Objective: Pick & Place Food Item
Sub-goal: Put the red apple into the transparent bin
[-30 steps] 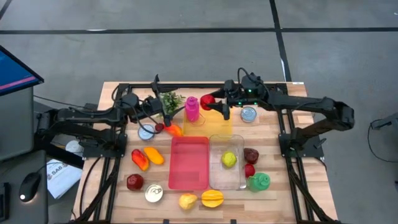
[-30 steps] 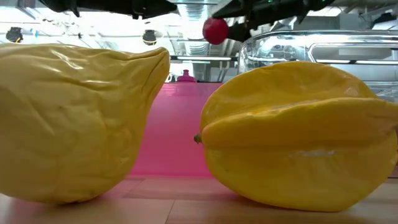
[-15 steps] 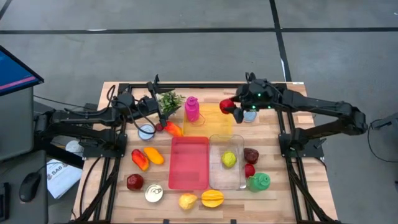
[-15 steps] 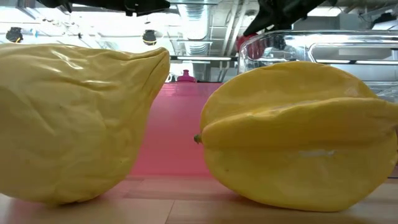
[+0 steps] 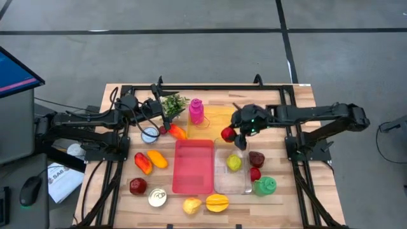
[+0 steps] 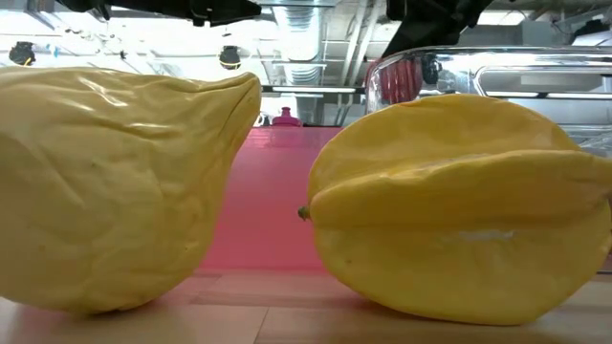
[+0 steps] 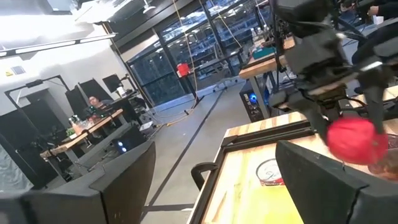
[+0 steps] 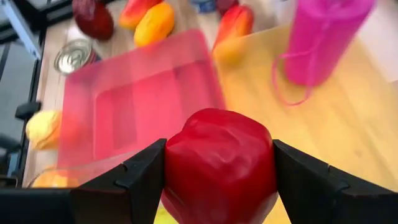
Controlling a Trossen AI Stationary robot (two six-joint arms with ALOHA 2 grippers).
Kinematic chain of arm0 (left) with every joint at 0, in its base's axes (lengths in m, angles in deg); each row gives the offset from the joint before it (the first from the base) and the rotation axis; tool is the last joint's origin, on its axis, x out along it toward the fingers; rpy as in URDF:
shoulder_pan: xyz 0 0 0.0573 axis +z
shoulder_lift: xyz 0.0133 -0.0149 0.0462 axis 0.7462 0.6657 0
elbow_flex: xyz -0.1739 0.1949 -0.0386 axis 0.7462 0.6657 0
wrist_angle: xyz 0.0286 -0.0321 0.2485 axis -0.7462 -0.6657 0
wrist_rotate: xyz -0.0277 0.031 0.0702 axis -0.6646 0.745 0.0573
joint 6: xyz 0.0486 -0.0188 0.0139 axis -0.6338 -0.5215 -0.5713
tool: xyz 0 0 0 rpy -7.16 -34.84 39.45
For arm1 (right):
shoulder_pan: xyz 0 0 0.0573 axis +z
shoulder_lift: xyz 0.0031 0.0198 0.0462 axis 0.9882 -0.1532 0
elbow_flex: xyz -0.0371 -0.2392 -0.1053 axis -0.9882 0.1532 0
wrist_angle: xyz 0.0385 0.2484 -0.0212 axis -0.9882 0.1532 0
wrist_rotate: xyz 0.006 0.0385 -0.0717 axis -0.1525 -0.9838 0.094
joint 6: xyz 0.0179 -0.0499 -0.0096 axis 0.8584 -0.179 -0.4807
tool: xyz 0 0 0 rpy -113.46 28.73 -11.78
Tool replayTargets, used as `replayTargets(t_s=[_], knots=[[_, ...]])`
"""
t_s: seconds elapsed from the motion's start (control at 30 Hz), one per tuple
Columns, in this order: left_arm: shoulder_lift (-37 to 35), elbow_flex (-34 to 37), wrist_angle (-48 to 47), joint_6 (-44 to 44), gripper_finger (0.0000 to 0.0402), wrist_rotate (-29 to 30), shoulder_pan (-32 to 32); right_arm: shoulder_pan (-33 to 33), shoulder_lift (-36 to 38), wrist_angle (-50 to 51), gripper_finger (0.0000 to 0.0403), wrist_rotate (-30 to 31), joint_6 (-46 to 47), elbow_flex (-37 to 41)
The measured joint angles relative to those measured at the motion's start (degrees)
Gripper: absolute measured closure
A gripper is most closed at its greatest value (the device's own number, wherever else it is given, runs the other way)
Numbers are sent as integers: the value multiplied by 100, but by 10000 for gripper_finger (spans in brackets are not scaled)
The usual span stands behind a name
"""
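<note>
the right tool (image 5: 233, 133) is clamped on a red fruit (image 5: 228, 133) above the clear container's (image 5: 232, 182) edge; the left tool's (image 5: 159, 116) state is unclear.

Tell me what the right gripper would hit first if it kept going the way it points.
Probably the pink tray: past the red fruit clamped in the right gripper, it fills the line ahead. Depth is unclear.

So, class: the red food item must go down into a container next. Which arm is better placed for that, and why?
The right. The right gripper is shut on the red food item, just at the clear container's far edge. The left gripper sits far off beside the leafy greens, carrying nothing.
</note>
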Motion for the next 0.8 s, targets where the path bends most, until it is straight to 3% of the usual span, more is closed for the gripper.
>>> replayTargets(t_s=[0.4,0.8], knots=[[0,0,-2,0,82,-2,0,589,-870,-129,147,0,2,4],[0,0,-2,0,82,-2,0,724,-1494,-137,147,-24,-67,7]])
